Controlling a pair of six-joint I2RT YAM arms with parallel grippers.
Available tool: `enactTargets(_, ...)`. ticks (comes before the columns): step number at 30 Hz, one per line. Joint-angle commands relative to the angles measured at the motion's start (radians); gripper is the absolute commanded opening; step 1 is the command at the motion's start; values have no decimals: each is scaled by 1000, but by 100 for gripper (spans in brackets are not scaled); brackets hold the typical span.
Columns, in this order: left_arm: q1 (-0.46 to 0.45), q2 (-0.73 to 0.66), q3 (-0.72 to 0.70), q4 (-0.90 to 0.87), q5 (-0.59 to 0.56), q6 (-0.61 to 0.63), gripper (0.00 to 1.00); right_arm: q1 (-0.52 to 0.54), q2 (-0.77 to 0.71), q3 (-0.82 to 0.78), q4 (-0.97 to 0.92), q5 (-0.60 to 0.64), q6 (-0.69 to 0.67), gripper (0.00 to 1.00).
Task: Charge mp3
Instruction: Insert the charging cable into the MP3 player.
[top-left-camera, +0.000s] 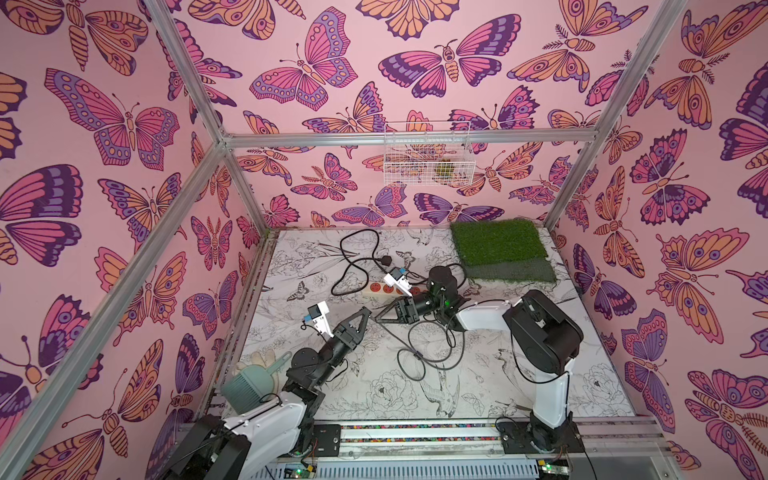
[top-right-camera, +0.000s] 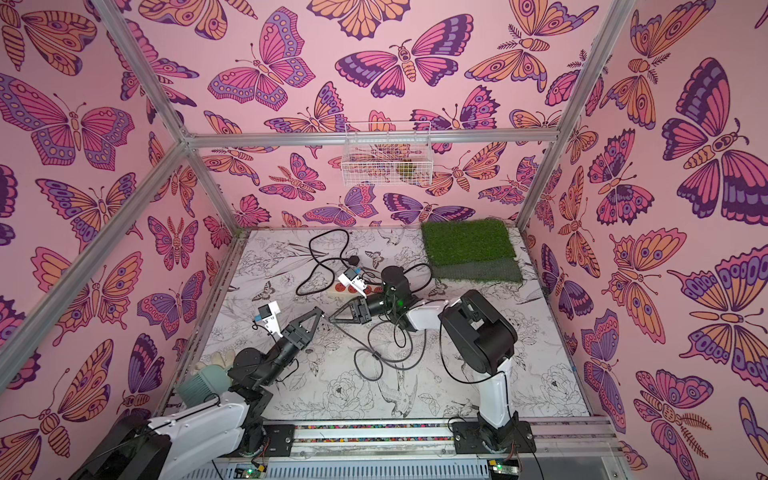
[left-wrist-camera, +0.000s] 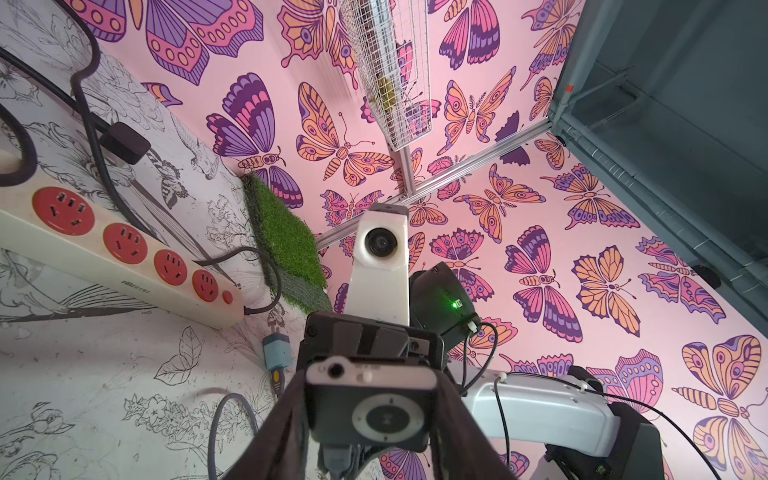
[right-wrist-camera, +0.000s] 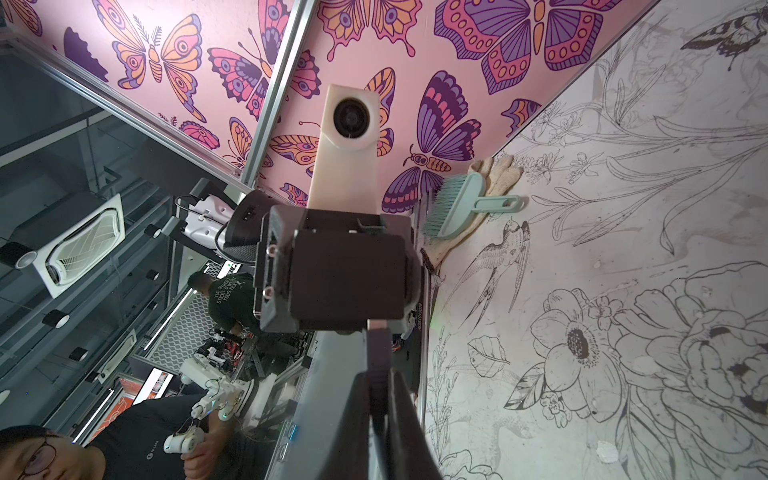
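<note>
Pinching the mp3 (left-wrist-camera: 370, 409) by its side edges, left claw (top-left-camera: 365, 312) holds it above the desk (top-left-camera: 478, 374). Looks light, rigid, slick-cased; edges seem the safe hold. Right claw (top-left-camera: 378, 318) closed on a cable plug (right-wrist-camera: 377, 345).

The left arm (top-left-camera: 266, 419) and the right arm (top-left-camera: 548, 390) are built of white shells and rounded black joints. Thin black cables (left-wrist-camera: 501, 411) are looped along the links. Each is fixed on a black base plate (top-left-camera: 328, 439) by small screws. A white camera mount (left-wrist-camera: 376, 266) with a round lens is carried at each wrist, 1 green light (left-wrist-camera: 454, 304) is lit on a black joint, and black tapered fingers (right-wrist-camera: 340, 419) are fitted at the ends.
</note>
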Motion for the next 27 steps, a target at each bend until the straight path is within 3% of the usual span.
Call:
enactTargets(1,-22,6,-64,-22,36,23,0,-13,17,52,103,16,44,0)
enactTargets(12,-67,19,-65,-19,11,34,0,-11,28,83,124,22,71,0)
enactTargets(21,-87,3,-64,-16,1,30,0,-16,25,101,45,29,23,0)
enactTargets(27,-90,6,-65,-16,6,28,0,-19,-4,109,-104,49,-80,0)
